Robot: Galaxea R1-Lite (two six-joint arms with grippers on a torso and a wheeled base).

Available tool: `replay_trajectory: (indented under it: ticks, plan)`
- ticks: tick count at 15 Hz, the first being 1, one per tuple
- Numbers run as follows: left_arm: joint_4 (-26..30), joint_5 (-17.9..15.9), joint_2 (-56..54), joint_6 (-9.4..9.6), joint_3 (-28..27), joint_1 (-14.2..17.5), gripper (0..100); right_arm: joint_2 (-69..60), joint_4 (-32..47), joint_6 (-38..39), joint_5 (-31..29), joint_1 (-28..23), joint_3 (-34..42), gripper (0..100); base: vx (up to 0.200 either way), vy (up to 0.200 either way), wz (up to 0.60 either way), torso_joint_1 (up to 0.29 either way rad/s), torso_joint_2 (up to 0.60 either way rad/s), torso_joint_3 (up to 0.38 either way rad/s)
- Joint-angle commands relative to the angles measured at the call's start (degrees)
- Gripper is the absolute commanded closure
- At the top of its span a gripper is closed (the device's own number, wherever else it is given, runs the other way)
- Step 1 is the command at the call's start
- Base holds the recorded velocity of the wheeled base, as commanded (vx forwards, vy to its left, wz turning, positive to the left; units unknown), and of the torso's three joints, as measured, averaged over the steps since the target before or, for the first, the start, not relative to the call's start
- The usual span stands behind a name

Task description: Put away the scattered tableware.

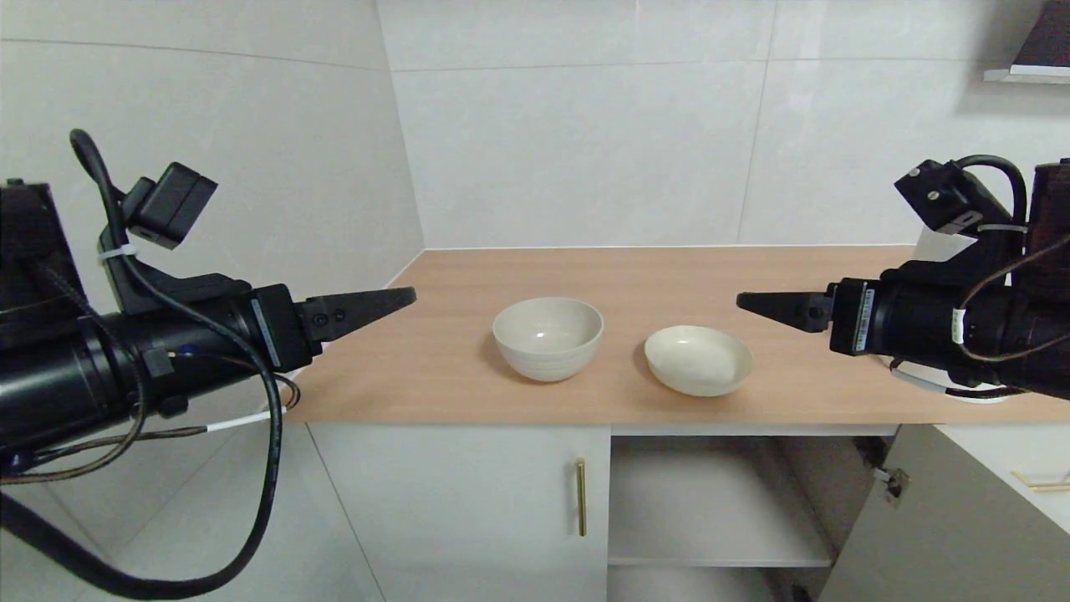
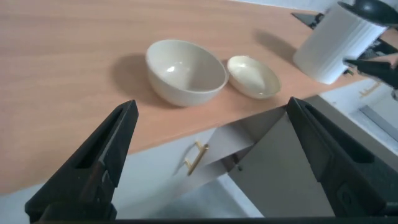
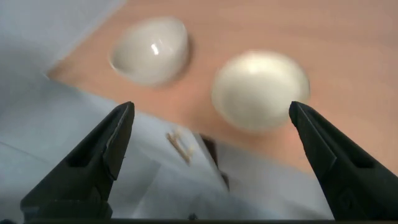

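Left pincer (image 1: 408, 295), jaws spread wide and holding nothing, hangs at the left end of the counter (image 1: 451, 276). A deep bowl (image 1: 547, 337) stands mid-counter. Near it but apart, a shallow bowl (image 1: 699, 359) lies closer to the front edge, above the open cupboard (image 1: 710, 502). Right pincer (image 1: 741, 302), also wide and empty, hangs at the right. Hazards: a smooth curved rim would likely slip from a poorly seated grip, and a nudge could tip the shallow bowl over the edge.

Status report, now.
Left gripper open, right gripper open, both empty. Deep bowl, shallow bowl on counter, untouched. Cabinet door open below.
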Motion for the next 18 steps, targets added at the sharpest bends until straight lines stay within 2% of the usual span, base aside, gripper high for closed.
replay_trajectory:
  ticks: [1,3,5,6,7,9,10,11,12,14,16,18]
  plan:
    - [2.3,0.05,4.69,0.05,-7.59,-0.46,0,5.54,-1.31,-0.65,-0.05,-1.09,-1.12,0,0.0,0.0,0.0,0.061,-0.12,-0.061]
    - [12.23,0.84,7.51,-0.03,-16.73,-0.29,0,8.71,0.01,-0.38,-2.08,-1.53,-4.55,0,0.0,0.0,0.0,0.016,-0.03,-0.021]
    - [24.36,0.4,7.51,-0.03,-19.72,-0.38,0,10.82,5.02,0.23,-7.0,-1.53,-7.63,0,0.0,0.0,0.0,0.0,0.0,0.0]
    - [27.09,1.2,8.74,0.05,-21.3,-0.9,0,11.52,6.42,0.5,-7.7,-1.53,-8.16,0,0.0,0.0,0.0,0.0,0.0,0.0]
    - [27.09,1.2,8.74,0.05,-21.3,-0.9,0,11.52,6.42,0.5,-7.7,-1.53,-8.16,0,0.0,0.0,0.0,0.0,0.0,0.0]
    - [27.44,7.61,14.89,-8.47,-25.35,-3.28,0,13.63,8.27,1.46,-10.07,-1.53,-9.74,0,0.0,0.0,0.0,0.0,0.0,0.0]
    - [26.73,11.13,17.09,-10.93,-26.49,-4.33,0,14.07,8.18,1.55,-11.22,-1.53,-9.83,0,0.0,0.0,0.0,0.0,0.0,0.0]
    - [25.86,15.35,19.46,-12.6,-27.63,-5.47,0,14.33,7.92,1.55,-12.53,-1.53,-9.83,0,0.0,0.0,0.0,0.0,0.0,0.0]
    - [23.57,22.9,23.94,-14.18,-29.13,-7.85,0,14.42,7.65,1.55,-13.59,-1.53,-9.91,0,0.0,0.0,0.0,0.0,0.0,0.0]
    - [20.14,28.0,28.78,-15.06,-30.44,-9.96,0,14.24,7.65,1.55,-13.68,-1.53,-9.83,0,0.0,0.0,0.0,0.0,0.0,0.0]
    - [18.82,32.4,33.43,-14.71,-31.67,-12.06,0,13.98,7.65,1.55,-13.76,-1.53,-9.83,0,0.0,0.0,0.0,0.0,0.0,0.0]
    - [18.82,33.36,35.63,-14.71,-32.99,-12.59,0,13.98,7.65,1.55,-13.76,-1.53,-9.83,0,0.0,0.0,0.0,0.0,0.0,0.0]
